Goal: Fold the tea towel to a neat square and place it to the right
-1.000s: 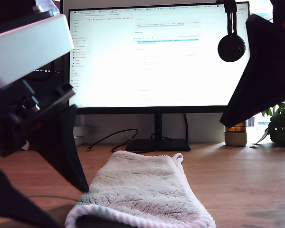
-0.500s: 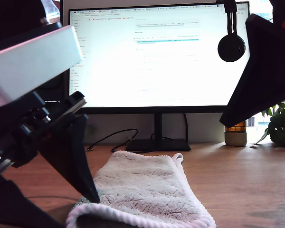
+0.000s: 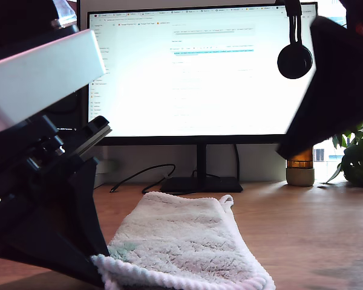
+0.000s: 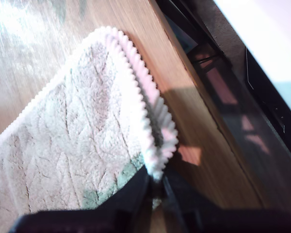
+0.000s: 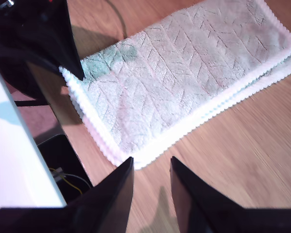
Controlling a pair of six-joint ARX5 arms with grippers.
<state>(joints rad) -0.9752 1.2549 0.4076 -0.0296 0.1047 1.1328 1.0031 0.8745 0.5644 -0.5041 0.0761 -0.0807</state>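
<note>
On the wooden desk [image 3: 302,241], the tea towel [image 3: 181,241] lies folded long; my first gripper [image 4: 155,187] pinches its corner, my second gripper [image 5: 152,167] hovers released. Next you should fold it across.

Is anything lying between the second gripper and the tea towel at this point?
Nothing visible does. In the second wrist view, my second gripper hangs open above bare desk just off the tea towel hem. The only other thing at the towel is my first gripper, pinching a corner.
</note>
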